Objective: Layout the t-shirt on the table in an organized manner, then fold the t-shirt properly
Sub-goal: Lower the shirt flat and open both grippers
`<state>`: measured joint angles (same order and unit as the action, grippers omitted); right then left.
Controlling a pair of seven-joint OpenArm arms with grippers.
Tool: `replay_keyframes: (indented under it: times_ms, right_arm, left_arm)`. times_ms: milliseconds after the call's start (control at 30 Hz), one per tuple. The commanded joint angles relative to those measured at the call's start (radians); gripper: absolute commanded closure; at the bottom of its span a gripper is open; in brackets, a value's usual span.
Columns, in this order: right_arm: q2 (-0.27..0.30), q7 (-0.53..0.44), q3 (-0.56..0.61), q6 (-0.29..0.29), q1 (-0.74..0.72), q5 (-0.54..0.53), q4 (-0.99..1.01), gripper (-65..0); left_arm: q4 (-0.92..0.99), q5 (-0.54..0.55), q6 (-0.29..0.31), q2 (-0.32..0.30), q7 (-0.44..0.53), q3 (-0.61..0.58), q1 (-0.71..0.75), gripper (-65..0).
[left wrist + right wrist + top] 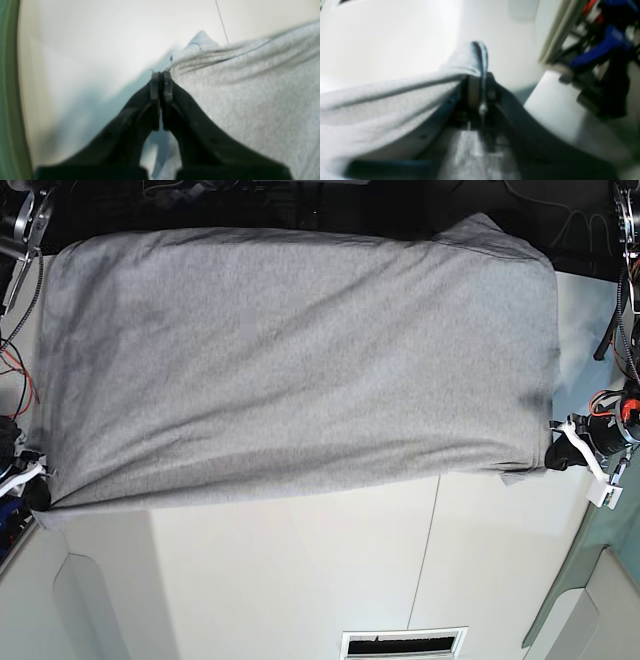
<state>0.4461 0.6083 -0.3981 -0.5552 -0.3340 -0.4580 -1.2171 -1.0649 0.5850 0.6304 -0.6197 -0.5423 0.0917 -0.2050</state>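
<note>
T-shirt point(300, 360) is spread out with its near edge held up, plain grey side up, across the far half of the white counter point(300, 580). Left tool point(161, 75): jaws pressed together on a corner of the hem at the shirt's near right. Right tool point(480, 82): clamped on a fold of fabric at the near left corner.

1. I read this as a robotics lab or test bench, not a home.
2. My rig faces a white table point(300, 580).
3. Loose red and black cables point(15, 370) and blue clamp hardware point(602, 47) crowd the table's edges.
</note>
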Motion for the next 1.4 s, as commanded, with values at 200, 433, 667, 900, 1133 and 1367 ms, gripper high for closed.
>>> replay_keyframes:
  times_ms: [200,433,667,900,1133,1367]
  right_arm:
    - [0.004,0.084,-0.008,0.009,0.013,-0.050,-0.015,-42.6]
    - [-0.002,0.201,-0.008,-0.009,0.106,-0.228,-0.016,-42.4]
    - [-0.061,0.200,-0.008,-0.026,0.217,-0.272,-0.016,-17.6]
    - [-0.132,0.180,-0.005,-0.037,0.232,-0.258,-0.016,0.0]
    - [-0.159,0.121,0.100,-0.034,0.231,-0.077,-0.016,0.0]
    - [-0.143,-0.009,0.154,-0.017,0.201,0.060,-0.016,0.0]
  left_arm:
    - [-0.013,0.057,0.003,0.014,-0.064,0.007,-0.022,0.0]
    - [-0.024,0.263,0.068,0.004,-0.221,0.008,-0.020,-25.7]
    - [-0.101,0.334,0.068,-0.020,-0.259,0.117,0.021,-25.6]
    - [-0.138,0.494,0.068,0.018,-0.419,0.136,0.150,0.0]
    - [-0.076,0.314,0.068,0.089,-0.342,0.136,0.264,0.0]
    - [0.031,0.140,0.041,0.093,-0.266,0.101,0.184,0.0]
